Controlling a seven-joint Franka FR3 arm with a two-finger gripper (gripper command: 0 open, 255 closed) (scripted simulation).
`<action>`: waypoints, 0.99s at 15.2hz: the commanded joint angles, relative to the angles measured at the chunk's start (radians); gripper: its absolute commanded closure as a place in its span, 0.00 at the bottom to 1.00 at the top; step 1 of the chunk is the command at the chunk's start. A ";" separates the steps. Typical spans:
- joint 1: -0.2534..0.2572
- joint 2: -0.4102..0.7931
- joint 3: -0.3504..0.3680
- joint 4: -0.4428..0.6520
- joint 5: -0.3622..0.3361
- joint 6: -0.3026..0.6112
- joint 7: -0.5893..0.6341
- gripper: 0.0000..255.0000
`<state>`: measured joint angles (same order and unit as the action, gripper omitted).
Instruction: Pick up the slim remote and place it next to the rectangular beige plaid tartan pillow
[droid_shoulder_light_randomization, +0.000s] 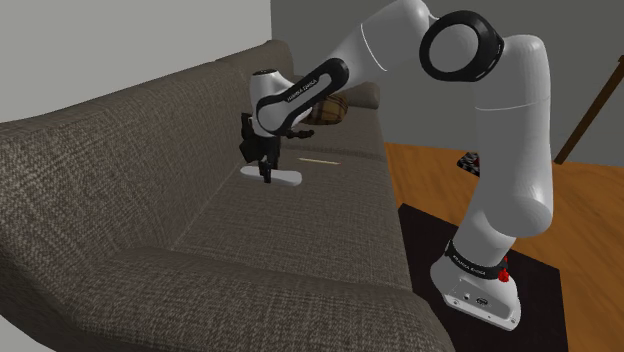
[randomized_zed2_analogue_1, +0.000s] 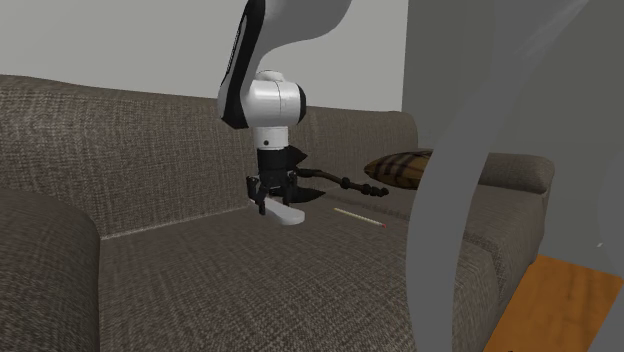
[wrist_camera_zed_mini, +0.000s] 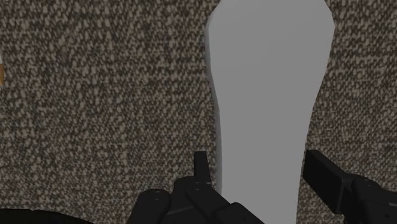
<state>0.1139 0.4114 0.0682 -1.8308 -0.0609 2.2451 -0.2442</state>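
Gripper (wrist_camera_zed_mini: 261, 167) spread apart, straddling grey remote (wrist_camera_zed_mini: 267, 83) flat on sofa (wrist_camera_zed_mini: 95, 95).

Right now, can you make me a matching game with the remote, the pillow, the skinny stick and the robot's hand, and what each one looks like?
Things:
1. remote
2. pillow
3. thin stick
4. gripper

Descriptions:
A. black and open, one finger on each side of the remote
B. brown plaid, at the far end of the sofa
C. plain pale grey, lying flat on the sofa
D. pale and skinny, lying on the sofa nearer the pillow

Pairs: 1-C, 2-B, 3-D, 4-A
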 joint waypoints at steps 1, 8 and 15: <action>0.000 -0.012 0.001 0.010 0.001 -0.022 -0.001 1.00; -0.001 -0.057 0.003 0.043 0.007 -0.100 -0.006 1.00; -0.002 -0.094 0.005 0.087 0.012 -0.181 -0.010 1.00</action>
<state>0.1125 0.3255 0.0730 -1.7484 -0.0501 2.0776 -0.2528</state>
